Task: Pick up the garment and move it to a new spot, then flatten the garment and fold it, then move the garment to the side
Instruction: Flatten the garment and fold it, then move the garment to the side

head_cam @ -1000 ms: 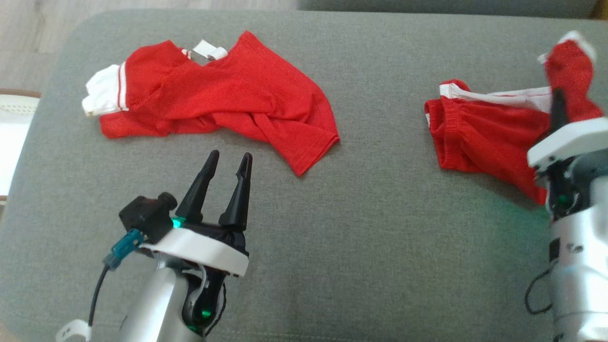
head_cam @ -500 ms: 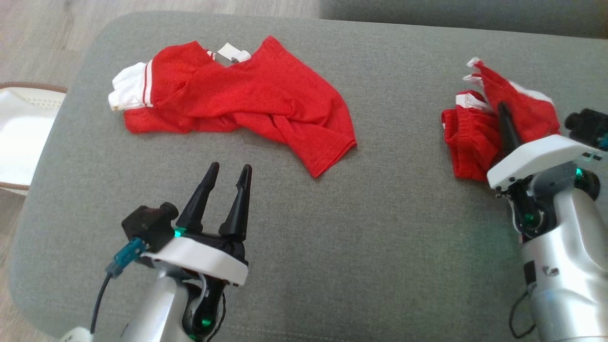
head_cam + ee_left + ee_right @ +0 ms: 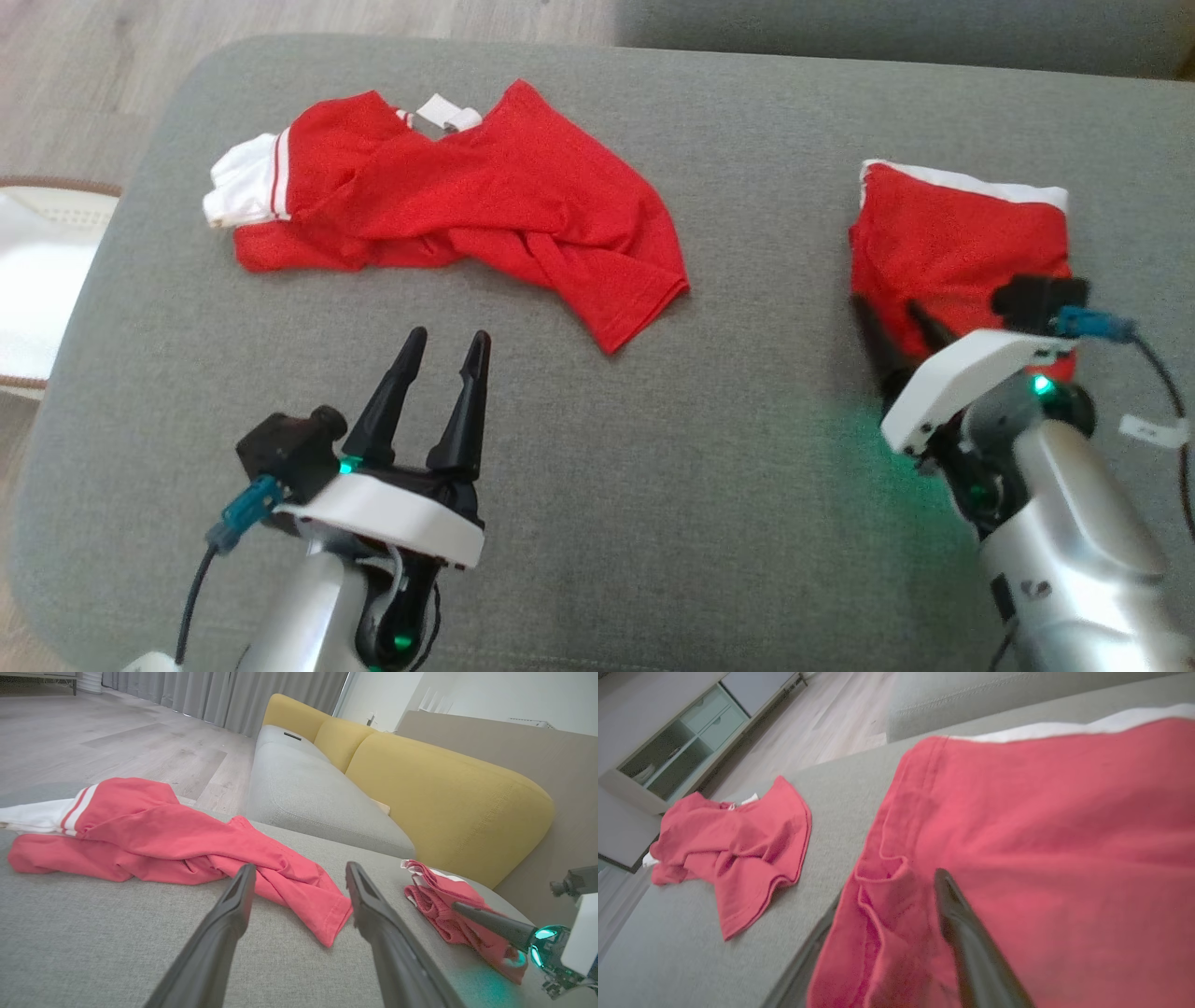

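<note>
Fingers of the right gripper stand spread astride the left edge of the folded red fabric garment with a white hem, lying at the right of the grey fabric cushion, while the left gripper hovers spread near a crumpled red-and-white shirt.

Living room: sofa, curtains

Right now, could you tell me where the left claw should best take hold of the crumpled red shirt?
Probably the hem corner of the red shirt jutting toward the left claw. It lies flat on the grey cushion, clear of the bunched folds, so approach from the near side.
</note>
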{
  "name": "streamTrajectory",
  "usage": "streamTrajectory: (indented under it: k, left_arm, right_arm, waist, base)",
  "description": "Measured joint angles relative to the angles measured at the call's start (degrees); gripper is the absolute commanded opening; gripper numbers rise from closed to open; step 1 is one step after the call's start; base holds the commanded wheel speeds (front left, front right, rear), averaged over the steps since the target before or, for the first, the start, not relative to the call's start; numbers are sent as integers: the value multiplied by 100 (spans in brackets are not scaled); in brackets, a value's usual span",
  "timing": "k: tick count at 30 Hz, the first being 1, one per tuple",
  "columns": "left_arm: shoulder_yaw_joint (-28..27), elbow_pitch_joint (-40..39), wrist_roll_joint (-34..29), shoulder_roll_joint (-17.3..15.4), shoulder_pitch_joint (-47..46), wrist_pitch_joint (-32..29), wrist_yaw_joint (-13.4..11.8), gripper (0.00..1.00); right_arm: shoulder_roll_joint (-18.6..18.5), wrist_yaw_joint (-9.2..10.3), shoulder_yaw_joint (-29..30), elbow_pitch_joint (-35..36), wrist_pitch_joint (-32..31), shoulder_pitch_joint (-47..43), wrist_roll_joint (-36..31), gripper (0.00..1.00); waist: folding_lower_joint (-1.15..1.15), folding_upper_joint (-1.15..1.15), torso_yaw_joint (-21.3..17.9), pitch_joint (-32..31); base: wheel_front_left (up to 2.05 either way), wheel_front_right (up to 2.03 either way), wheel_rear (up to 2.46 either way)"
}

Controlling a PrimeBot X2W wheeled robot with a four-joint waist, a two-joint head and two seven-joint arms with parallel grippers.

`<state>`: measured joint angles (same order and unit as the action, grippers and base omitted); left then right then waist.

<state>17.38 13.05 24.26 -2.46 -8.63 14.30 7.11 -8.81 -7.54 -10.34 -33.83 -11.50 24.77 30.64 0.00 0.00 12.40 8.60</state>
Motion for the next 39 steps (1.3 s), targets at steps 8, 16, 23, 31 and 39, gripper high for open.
streamTrajectory:
  k: [8, 16, 23, 31, 39]
  left_arm:
    - [-111, -2, 0, -1, 25, 0, -4, 100]
    - [-219, -62, -48, -1, 48, 0, -4, 100]
    - [-535, -466, -103, -2, 100, 1, -3, 100]
    - [-595, -736, -168, -1, 147, 1, -3, 100]
    - [-595, -815, -201, -1, 400, 1, -3, 100]
  right_arm:
    - [48, 0, -580, -21, -308, -203, 187, 100]
    - [105, 0, -927, 757, -149, -539, 609, 100]
    - [-194, 0, -119, 1838, 1020, -907, 297, 100]
    - [-157, 0, 751, 1933, 2256, -1403, -838, 100]
    - [253, 0, 1063, 1946, 2477, -1652, -1368, 100]
  waist:
    - [0, 0, -222, -86]
    - [0, 0, -673, -267]
    - [0, 0, -1197, -455]
    - [0, 0, -1371, -452]
    - [0, 0, -1399, -413]
  base:
    - [0, 0, 0]
    - [0, 0, 0]
    - [0, 0, 0]
    - [0, 0, 0]
    - [0, 0, 0]
